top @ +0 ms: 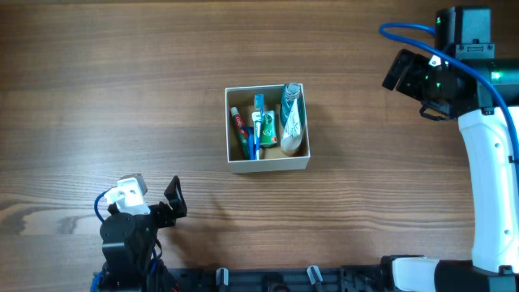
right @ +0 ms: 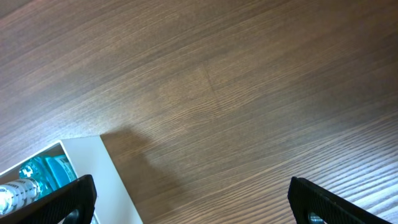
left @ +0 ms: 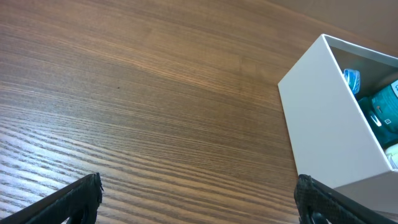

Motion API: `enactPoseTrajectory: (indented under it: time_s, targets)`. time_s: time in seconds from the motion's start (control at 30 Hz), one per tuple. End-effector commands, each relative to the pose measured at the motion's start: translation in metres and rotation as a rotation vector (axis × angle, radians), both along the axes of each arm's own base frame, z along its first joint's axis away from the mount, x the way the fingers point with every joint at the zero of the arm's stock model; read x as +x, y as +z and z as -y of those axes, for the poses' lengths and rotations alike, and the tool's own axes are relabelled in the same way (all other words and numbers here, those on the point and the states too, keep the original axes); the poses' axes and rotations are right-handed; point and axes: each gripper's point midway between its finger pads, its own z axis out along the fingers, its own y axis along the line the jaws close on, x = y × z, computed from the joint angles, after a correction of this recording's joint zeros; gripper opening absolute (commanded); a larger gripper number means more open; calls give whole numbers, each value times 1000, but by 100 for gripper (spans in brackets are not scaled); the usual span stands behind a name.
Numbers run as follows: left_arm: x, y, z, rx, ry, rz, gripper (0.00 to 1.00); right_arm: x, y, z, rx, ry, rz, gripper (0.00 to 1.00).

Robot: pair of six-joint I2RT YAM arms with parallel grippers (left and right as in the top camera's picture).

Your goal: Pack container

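The container (top: 268,165) is a square white-walled cardboard box, brown inside, in the middle of the wooden table. It holds several toiletries: a red-and-green toothpaste tube (top: 239,126), a green tube (top: 264,127) and a teal-and-white tube (top: 293,120). The box shows at the right edge of the left wrist view (left: 326,118) and at the lower left of the right wrist view (right: 115,180). My left gripper (left: 199,199) is open and empty, low at the front left (top: 166,203). My right gripper (right: 193,202) is open and empty, at the far right (top: 405,73).
Bare wooden table (top: 122,97) surrounds the box. The white right arm (top: 491,170) runs down the right edge. The arm bases and a black rail (top: 308,277) lie along the front edge.
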Motion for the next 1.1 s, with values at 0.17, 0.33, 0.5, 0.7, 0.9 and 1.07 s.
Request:
enactPoseTrajectory:
  time_s: [0.17, 0.33, 0.5, 0.7, 0.9, 1.07]
  targets:
    - [-1, -8, 5, 5, -36, -11, 100, 0, -5, 1, 9, -20, -13, 100]
    - [-1, -8, 5, 5, -36, -11, 100, -6, 2, 8, -72, 51, -16, 100]
    - [-1, -8, 5, 5, -36, -11, 100, -7, 46, -2, -167, 288, 157, 100]
    - [-1, -8, 5, 5, -36, -11, 100, -25, 56, -30, -306, 610, 459, 100]
    - [-1, -8, 5, 5, -36, -11, 100, -82, -33, -31, -302, 618, 497, 100]
    - [-1, -8, 5, 5, -36, -11, 100, -114, -79, -30, -319, 608, 559, 100]
